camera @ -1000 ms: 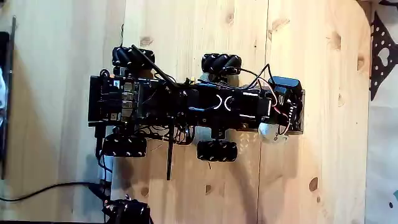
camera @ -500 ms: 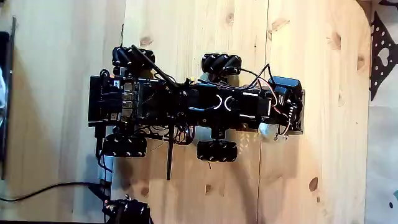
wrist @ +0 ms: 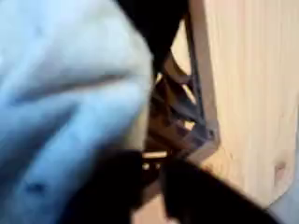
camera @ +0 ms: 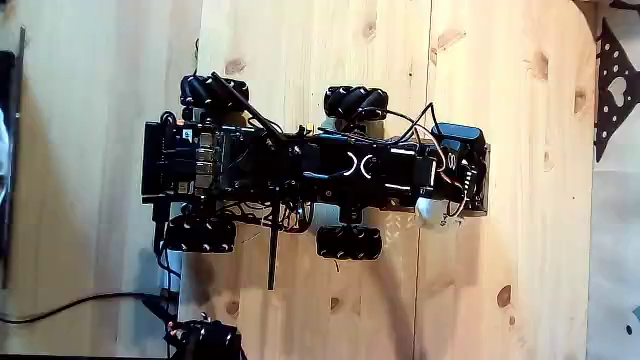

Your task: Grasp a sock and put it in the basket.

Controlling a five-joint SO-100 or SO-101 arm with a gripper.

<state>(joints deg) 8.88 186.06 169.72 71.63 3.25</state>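
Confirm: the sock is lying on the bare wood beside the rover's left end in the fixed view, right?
Wrong end: the sock shows as a whitish lump at the rover's right end in the fixed view, at the basket.

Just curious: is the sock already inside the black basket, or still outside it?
Cannot tell. The wrist view shows the sock close up, beside the basket wall, its resting place hidden.
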